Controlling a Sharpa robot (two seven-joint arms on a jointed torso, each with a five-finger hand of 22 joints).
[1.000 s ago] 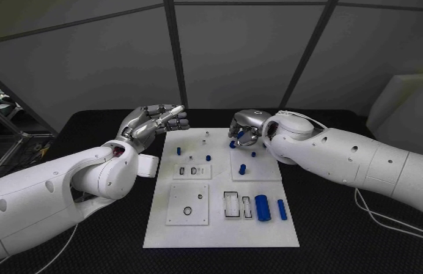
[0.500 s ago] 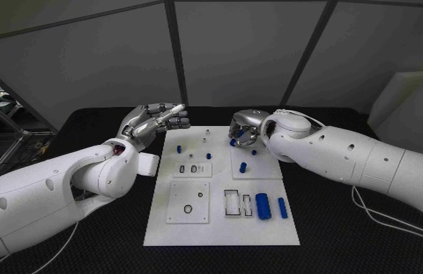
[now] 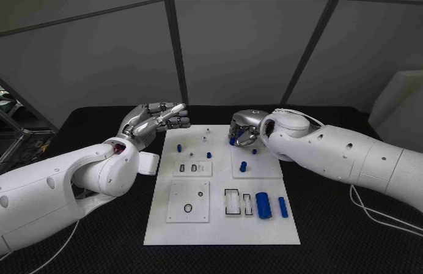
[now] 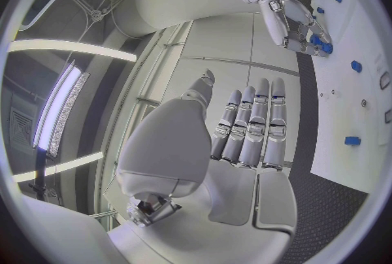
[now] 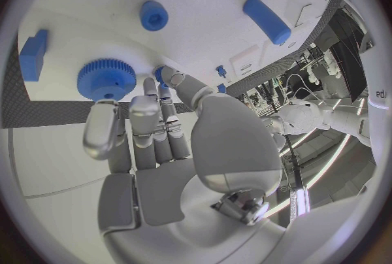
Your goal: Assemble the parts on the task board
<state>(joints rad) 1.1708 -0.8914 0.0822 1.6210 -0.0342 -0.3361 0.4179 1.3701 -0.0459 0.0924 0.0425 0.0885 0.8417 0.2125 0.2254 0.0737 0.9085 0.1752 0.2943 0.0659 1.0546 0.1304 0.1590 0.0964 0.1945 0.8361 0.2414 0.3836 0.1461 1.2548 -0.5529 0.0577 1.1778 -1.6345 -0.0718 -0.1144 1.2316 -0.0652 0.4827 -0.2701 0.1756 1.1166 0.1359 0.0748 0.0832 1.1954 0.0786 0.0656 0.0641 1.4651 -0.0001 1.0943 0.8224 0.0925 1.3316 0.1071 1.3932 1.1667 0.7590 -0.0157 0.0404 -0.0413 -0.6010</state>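
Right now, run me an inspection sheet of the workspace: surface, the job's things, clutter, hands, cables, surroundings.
Surface: black table, bare where it shows round the plate.
Job's things: white task board in the middle; two blue cylinders lie side by side toward its near right; small blue pegs stand further back; a blue gear lies on the board by the right hand's fingertips.
Clutter: nothing seen.
Hands: left hand is raised off the board's far left corner, fingers straight, holding nothing; right hand is lowered over the board's far right; whether it grips a part cannot be told.
Cables: a pale cable lies on the table under the right arm.
Surroundings: grey panelled wall behind.
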